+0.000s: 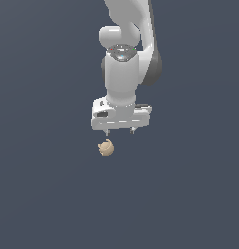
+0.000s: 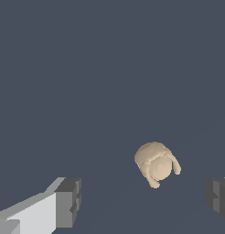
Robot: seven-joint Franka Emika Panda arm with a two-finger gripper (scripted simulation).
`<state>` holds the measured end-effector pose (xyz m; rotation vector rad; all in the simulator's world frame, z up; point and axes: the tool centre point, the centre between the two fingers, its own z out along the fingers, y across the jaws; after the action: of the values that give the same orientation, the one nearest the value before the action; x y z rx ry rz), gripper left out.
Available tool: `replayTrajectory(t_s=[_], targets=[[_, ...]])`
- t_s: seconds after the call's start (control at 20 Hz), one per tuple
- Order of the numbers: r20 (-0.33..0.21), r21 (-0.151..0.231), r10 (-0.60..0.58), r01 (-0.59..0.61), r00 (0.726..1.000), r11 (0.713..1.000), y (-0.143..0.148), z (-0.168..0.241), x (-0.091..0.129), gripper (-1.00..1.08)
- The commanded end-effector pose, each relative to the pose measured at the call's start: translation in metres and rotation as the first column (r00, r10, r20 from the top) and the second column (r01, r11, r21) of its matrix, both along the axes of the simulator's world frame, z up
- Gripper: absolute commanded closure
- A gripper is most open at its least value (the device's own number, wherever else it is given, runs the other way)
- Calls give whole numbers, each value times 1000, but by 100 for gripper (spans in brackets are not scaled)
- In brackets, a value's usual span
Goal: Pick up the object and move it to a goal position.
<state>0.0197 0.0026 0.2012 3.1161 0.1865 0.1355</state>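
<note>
Smooth tan object [image 1: 106,147], roundish with curled nub, is lying free; glossy white tool [image 1: 120,131] is hovering, jaws spread.

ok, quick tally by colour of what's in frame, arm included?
Tan: 1, the small lump, lying apart from the gripper, whose jaws stand wide open
White: 1, the arm with its gripper
Total: 2
</note>
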Motion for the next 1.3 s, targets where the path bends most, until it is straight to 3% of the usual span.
replayTrajectory(t_s=[0.0,0.45,1.25], targets=[[-7,-4,35,-35,999,999,-5,-7,-1,-92],[-41,-13,218,-218,975,976,-28,-45,-5,-92],[-84,7,486,-487,870,873,-61,-103,-17,-92]])
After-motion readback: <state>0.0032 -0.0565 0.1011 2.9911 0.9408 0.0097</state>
